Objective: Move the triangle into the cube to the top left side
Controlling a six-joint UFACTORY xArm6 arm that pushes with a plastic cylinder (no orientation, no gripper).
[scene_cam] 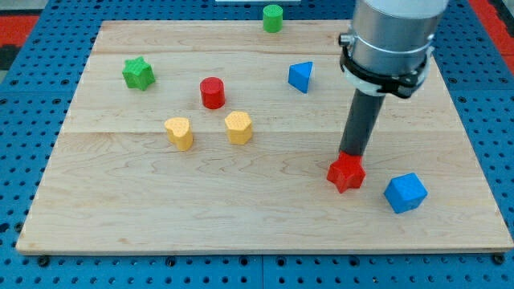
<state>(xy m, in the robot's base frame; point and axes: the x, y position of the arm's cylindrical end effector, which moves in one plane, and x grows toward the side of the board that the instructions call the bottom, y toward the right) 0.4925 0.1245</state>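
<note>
A blue triangle block (299, 76) lies in the upper middle of the wooden board. A blue cube (405, 193) lies at the lower right. My tip (350, 154) stands at the top edge of a red star-shaped block (346, 172), touching or nearly touching it. The tip is well below and right of the blue triangle, and left of and above the blue cube. The red block sits between my tip and the view's bottom, just left of the cube.
A green star (138, 73) lies at the upper left. A red cylinder (212, 92) is left of the triangle. A yellow heart (179, 132) and another yellow block (238, 127) lie at centre left. A green cylinder (273, 18) stands at the top edge.
</note>
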